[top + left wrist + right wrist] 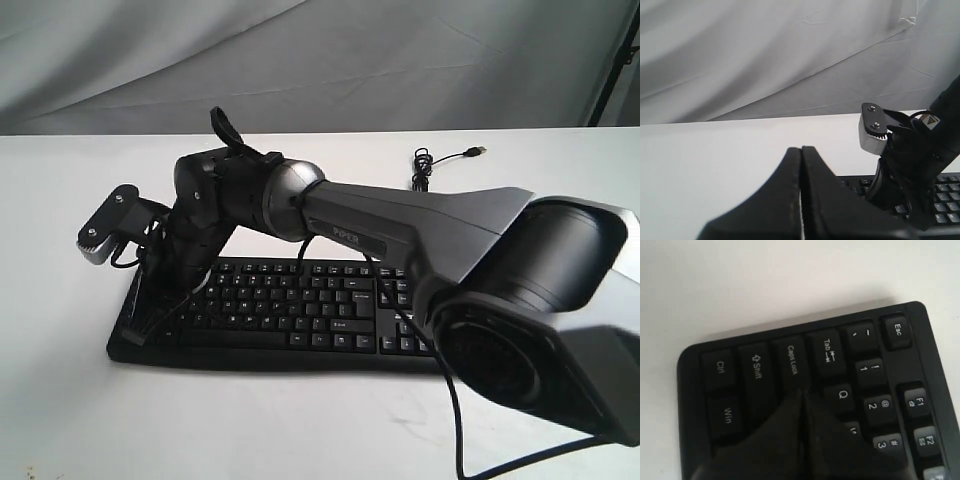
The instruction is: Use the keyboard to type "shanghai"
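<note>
The black keyboard (300, 300) lies across the white table. My right arm reaches over it from the right to its left end. There my right gripper (140, 328) points down onto the keys. In the right wrist view the right gripper (802, 391) is shut and empty. Its tip is by the Caps Lock key (792, 360), just short of Q (842, 395), and the fingers hide the keys beneath them. My left gripper (801, 148) is shut on nothing and hovers over bare table beside the keyboard (945, 200). It does not show in the exterior view.
The keyboard's thin USB cable (428, 168) lies coiled on the table behind it, plug (478, 152) loose. The right arm's own cable (455, 420) hangs across the table in front. The white table (60, 380) ends at a grey cloth backdrop (300, 60).
</note>
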Robot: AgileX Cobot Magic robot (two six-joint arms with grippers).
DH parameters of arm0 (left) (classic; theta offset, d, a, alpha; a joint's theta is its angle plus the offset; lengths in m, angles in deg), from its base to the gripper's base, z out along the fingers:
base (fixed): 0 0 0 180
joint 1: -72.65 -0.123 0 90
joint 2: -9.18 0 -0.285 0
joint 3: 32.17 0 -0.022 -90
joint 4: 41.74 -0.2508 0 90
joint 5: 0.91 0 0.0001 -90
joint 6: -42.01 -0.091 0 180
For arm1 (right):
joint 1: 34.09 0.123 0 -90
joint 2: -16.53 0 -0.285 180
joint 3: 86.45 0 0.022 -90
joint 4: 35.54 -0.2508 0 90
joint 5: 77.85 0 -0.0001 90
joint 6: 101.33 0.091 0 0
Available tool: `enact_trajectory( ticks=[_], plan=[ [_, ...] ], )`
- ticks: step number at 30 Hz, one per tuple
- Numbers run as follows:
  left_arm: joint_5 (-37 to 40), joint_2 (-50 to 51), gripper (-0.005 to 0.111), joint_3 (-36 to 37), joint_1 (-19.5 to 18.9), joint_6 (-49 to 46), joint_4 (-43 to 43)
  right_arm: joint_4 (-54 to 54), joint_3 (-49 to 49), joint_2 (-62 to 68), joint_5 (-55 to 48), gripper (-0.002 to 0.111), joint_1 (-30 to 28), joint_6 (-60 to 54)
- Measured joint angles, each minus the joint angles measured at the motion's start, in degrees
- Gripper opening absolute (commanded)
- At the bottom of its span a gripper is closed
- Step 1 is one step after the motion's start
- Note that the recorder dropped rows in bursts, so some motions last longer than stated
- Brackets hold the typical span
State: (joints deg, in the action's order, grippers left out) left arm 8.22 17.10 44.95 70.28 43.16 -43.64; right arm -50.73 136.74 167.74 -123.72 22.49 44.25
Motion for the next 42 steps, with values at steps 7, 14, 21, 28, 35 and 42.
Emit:
enact_trajectory(
  ticks=[7, 14, 21, 28, 35, 42],
  plan=[
    [0.0, 0.0, 0.000, 0.0, 0.0, 0.0, 0.0, 6.9, -0.1, -6.7, -5.0, 0.000, -0.1, 3.6],
    [0.0, 0.0, 0.000, 0.0, 0.0, 0.0, 0.0, 7.5, -10.7, -11.5, -3.9, 0.000, -1.2, 5.9],
    [0.0, 0.0, 0.000, 0.0, 0.0, 0.0, 0.0, 4.7, -30.6, -20.1, 9.2, 0.000, -2.9, 7.3],
    [0.0, 0.0, 0.000, 0.0, 0.0, 0.0, 0.0, 3.5, -34.2, -20.6, 12.0, 0.000, -3.6, 7.7],
    [0.0, 0.0, 0.000, 0.0, 0.0, 0.0, 0.0, 3.5, -34.2, -20.6, 12.2, 0.000, -3.6, 7.7],
    [0.0, 0.0, 0.000, 0.0, 0.0, 0.0, 0.0, 3.5, -34.2, -20.6, 12.3, 0.000, -3.6, 7.7]
  ],
)
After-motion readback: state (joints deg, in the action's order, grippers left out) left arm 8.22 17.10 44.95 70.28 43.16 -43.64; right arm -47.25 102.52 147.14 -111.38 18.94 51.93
